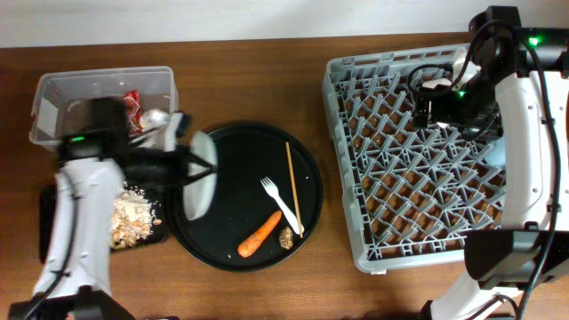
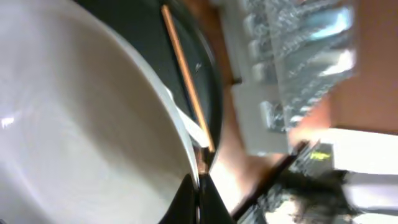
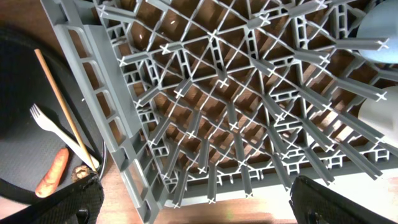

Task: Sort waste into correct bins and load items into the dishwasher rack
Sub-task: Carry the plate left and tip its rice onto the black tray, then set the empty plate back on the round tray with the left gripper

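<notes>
On a brown bench, the left arm [image 1: 76, 204] reached in from the near left, its jaws closed tight on the rim of a grey-white plate [image 1: 200, 178]. The plate was lifted and tilted on edge above the left side of a round black tray [image 1: 240, 169]. On that tray lay a chopstick [image 1: 293, 187], a white fork [image 1: 277, 197], a carrot [image 1: 260, 234] and a small brown lump [image 1: 287, 238], all toward its near right side. At the far left stood a clear tub [image 1: 53, 98] holding a red wrapper [image 1: 133, 105] and a white tissue [image 1: 156, 117]. Just nearer than the tub, a flat black tray [image 1: 46, 218] carried rice scraps [image 1: 133, 218], partly hidden by the arm. A big grey rack [image 1: 356, 178] filled the right side of the bench. The right arm [image 1: 524, 133] hung over the rack's far part, its jaws spread wide and empty, touching nothing. A pale blue item [image 3: 379, 31] sat in the rack's right half, too cut off to identify.
</notes>
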Controlling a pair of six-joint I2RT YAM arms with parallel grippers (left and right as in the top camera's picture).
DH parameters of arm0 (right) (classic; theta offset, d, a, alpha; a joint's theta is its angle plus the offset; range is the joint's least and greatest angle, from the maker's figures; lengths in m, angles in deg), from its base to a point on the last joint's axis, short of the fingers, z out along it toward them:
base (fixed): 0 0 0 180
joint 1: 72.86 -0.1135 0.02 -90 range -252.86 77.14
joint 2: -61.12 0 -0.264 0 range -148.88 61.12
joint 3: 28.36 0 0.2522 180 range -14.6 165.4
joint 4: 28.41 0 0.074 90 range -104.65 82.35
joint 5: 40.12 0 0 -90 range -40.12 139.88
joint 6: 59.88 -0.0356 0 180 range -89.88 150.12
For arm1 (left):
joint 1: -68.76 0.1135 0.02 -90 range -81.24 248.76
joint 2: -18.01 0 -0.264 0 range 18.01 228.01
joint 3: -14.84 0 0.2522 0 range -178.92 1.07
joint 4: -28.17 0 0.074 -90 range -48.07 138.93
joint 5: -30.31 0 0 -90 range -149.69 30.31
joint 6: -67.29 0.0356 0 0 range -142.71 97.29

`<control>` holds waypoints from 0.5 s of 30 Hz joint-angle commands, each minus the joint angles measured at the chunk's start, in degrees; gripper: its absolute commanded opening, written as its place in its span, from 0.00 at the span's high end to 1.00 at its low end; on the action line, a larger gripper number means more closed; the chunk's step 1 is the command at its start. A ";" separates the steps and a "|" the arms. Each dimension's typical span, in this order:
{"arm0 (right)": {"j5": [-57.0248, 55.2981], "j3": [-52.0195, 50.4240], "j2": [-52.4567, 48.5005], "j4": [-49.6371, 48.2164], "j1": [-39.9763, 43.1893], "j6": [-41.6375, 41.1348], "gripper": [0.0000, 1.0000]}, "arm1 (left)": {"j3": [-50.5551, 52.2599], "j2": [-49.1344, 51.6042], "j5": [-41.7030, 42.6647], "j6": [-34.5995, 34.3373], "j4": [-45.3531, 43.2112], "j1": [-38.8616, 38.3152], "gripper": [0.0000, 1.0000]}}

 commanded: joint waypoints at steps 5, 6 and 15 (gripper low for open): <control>-0.09 0.00 0.24 0.35 -0.15 0.07 0.01 | -0.02 2.08 -28.00 -16.70 -9.97 -23.50 1.00; -0.09 0.00 0.24 0.35 -0.15 0.07 0.01 | -0.02 3.19 -29.14 -18.91 -10.93 -25.68 1.00; -0.09 0.00 0.24 0.35 -0.15 0.07 0.01 | -0.02 13.46 -36.83 -23.87 -16.52 -33.66 0.99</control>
